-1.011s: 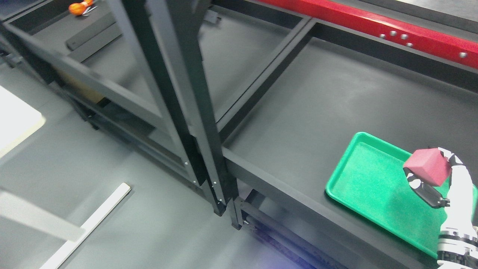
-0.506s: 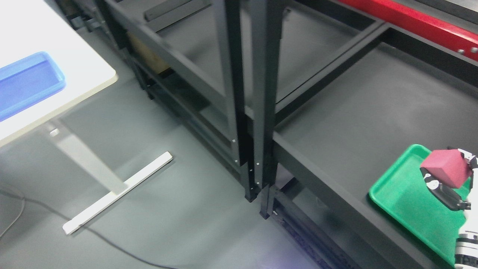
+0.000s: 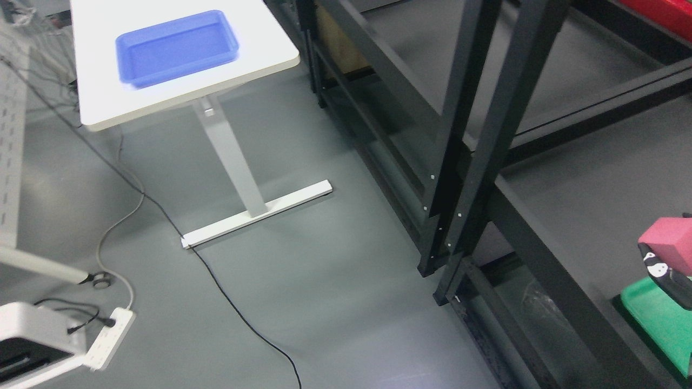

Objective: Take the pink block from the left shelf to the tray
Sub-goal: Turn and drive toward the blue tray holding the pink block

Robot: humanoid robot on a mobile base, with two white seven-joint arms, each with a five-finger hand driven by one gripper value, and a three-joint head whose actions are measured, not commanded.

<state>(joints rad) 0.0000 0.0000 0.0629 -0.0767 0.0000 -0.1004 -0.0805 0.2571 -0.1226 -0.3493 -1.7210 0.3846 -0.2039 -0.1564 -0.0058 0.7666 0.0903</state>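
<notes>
The pink block (image 3: 669, 245) shows at the right edge of the head view, held above the near-left corner of the green tray (image 3: 657, 316). My right hand (image 3: 676, 259) is shut on it; one black-and-white finger (image 3: 666, 274) runs under the block, and the rest of the hand is cut off by the picture's edge. The tray lies on the dark shelf surface (image 3: 589, 200) at the lower right, only partly in view. My left arm is out of view.
Black shelf uprights (image 3: 476, 151) stand in the middle right. A white table (image 3: 178, 59) with a blue tray (image 3: 175, 46) is at the upper left. Cables (image 3: 178, 232) and a power strip (image 3: 111, 337) lie on the grey floor.
The camera has swung left, so the whole picture has shifted right. More of the table and the whole blue tray came into view. The hand still holds the pink block over the green tray.
</notes>
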